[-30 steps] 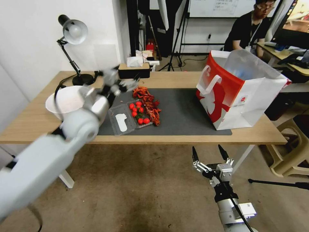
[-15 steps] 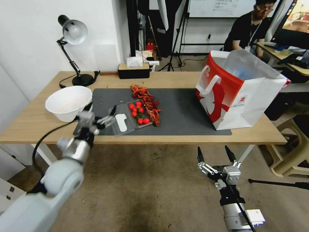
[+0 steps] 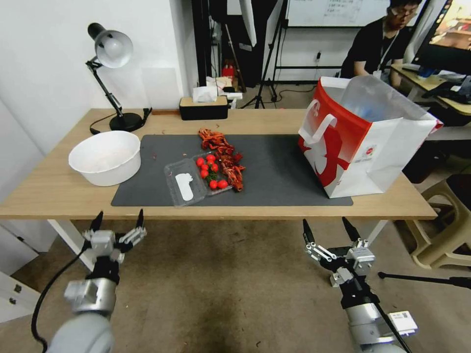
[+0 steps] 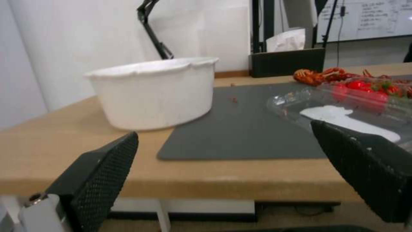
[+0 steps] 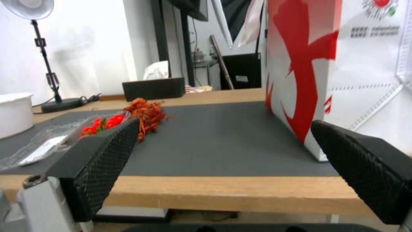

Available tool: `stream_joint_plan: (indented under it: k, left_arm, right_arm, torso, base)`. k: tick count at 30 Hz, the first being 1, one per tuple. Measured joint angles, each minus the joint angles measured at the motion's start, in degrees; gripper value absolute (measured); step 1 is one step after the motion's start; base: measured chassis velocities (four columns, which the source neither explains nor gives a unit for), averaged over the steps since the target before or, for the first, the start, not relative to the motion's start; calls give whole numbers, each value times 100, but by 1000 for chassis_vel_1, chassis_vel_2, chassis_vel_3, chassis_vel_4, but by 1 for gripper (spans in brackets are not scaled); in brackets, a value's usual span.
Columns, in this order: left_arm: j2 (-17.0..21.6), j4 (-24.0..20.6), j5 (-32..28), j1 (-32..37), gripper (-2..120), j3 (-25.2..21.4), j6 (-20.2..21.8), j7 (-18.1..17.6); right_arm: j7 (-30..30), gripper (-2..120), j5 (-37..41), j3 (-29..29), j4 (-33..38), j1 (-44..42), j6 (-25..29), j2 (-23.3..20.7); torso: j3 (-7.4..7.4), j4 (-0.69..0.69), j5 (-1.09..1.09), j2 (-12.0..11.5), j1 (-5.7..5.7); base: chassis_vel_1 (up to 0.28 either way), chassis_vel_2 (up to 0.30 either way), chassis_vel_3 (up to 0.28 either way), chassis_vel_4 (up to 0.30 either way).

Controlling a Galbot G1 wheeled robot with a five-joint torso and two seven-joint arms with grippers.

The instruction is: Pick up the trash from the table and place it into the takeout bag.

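The desk is faced. The takeout bag is seen at two o'clock, trash bowl at ten. Left hand and right hand are held low, fingers apart, empty. The desk edge is lower than both hands.

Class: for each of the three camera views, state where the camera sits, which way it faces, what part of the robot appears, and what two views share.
Head view: high on the robot, looking down at the table; left gripper and right gripper hang open before its front edge.
Left wrist view: just above table height, facing the white bowl between its own fingers.
Right wrist view: low, facing the takeout bag between its own fingers.
Shared: both wrist views show the red scraps.
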Motion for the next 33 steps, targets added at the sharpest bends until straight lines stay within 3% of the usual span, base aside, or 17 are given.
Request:
stream_joint_plan:
  k: [5,33]
  left_arm:
    - [-114,56,-10,65,100,-38,-178,52]
    - [-128,106,-99,-12,100,-38,-224,158]
  right_arm:
    - [-33,100,73,-86,-147,84,-21,17]
    - [2,100,73,-167,-213,85,-67,59]
  torso:
    - [0,-1,1,0,0]
    - [0,0,1,-1,0]
  base:
    - [0,0,0,0]
    - [0,0,0,0]
